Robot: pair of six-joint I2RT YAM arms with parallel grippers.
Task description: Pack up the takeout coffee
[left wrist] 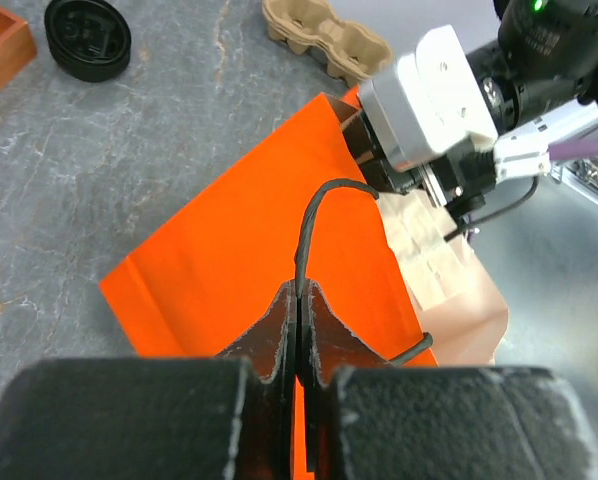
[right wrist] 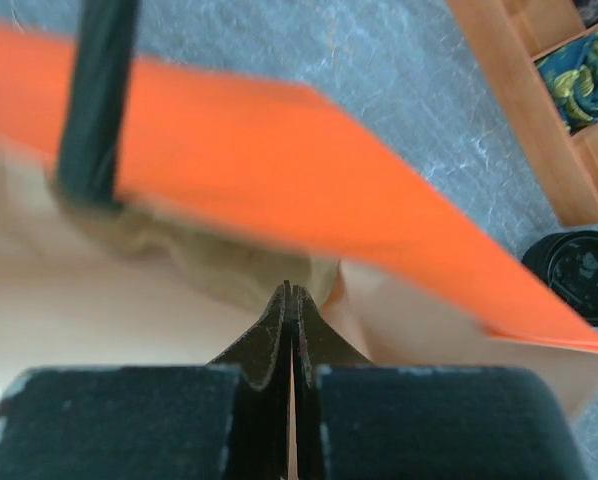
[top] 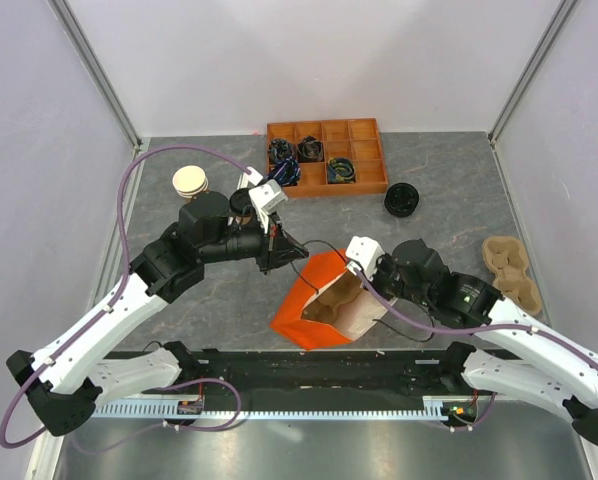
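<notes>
Starting with the overhead view, an orange paper bag (top: 304, 300) is seen upright and tilted over the grey desk (top: 429, 190), its pale-lined mouth open upward. The left claw (top: 289, 252) is clenched on the bag's black cord handle (top: 319, 243), and the right claw (top: 366, 284) is pinched on the rim of the mouth. The takeout coffee (top: 240, 203) is made out only in part. It stands on the desk just behind the left wrist, outside the bag, between the stack of lidless cups (top: 190, 181) and the compartment tray (top: 326, 157). A loose black lid (top: 402, 200) lies to the right of the tray, and a cup carrier (top: 512, 268) rests near the right edge.

From the left wrist, the left claw (left wrist: 297, 305) is shown with its fingers (left wrist: 274, 335) pressed together, and the cord handle (left wrist: 314, 205) rises from between their tips. The orange paper bag (left wrist: 239, 240) is spread out beneath. The loose black lid (left wrist: 87, 38) and the cup carrier (left wrist: 324, 40) are seen beyond it on the desk.

From the right wrist, the right claw (right wrist: 290, 300) is shown closed tight on the pale paper of the bag's rim. The orange panel (right wrist: 309, 180) is blurred above it, and the cord handle (right wrist: 94, 100) crosses the upper left. The loose black lid (right wrist: 579, 275) and a corner of the compartment tray (right wrist: 539, 110) are seen at the right.
</notes>
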